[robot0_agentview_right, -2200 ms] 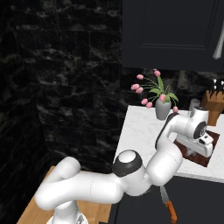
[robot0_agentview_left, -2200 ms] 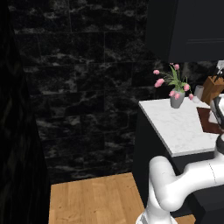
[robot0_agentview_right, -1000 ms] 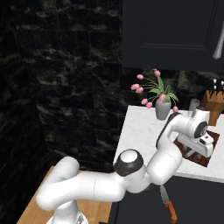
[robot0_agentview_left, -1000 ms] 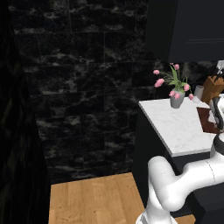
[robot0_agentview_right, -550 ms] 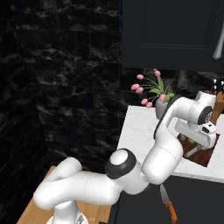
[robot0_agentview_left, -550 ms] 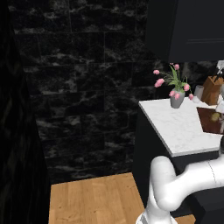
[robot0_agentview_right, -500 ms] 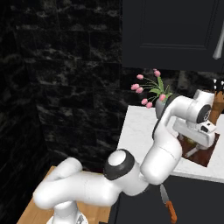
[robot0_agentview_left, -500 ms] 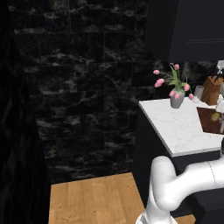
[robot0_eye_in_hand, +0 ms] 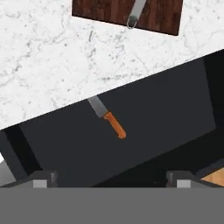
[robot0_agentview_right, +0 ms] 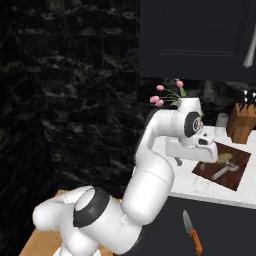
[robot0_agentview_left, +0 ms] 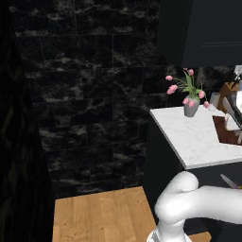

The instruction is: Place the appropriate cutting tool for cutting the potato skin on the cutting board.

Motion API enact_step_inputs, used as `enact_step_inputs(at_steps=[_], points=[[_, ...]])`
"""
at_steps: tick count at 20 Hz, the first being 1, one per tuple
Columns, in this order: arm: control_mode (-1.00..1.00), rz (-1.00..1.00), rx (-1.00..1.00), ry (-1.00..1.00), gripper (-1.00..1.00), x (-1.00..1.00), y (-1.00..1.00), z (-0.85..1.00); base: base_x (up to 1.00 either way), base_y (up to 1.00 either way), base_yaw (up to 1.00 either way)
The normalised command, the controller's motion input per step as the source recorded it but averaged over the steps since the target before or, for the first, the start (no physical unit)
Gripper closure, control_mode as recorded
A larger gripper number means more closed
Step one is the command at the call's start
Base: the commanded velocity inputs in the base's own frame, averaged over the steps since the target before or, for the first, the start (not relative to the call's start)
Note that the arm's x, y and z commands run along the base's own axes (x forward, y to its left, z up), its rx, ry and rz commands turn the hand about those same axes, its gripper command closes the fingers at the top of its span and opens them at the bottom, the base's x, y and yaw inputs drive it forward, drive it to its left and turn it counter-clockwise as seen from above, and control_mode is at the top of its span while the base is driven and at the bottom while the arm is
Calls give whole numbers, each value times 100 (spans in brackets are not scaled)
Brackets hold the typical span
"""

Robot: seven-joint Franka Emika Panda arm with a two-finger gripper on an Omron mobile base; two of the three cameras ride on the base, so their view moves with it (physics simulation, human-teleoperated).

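The dark reddish-brown cutting board lies on the white marble counter. On it rest the small yellow-tan potato and a grey metal cutting tool. In the hand view the board and the tool's handle end sit at the top. My gripper is open with nothing between its fingertips. It hangs over the counter's front edge, left of the board, and my hand is off the tool.
A knife with an orange handle lies low in front of the dark cabinet under the counter. A vase of pink flowers, a cup and a light brown knife block stand at the counter's back.
My hand has lifted off the cutting board and swung left, toward the counter's front edge. The grey tool stays on the board beside the potato. The jaws remain open.
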Motion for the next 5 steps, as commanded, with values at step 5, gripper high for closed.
enact_step_inputs(at_steps=[5], points=[[-100,30,-24,-12,-100,-100,100,20,0,0,0]])
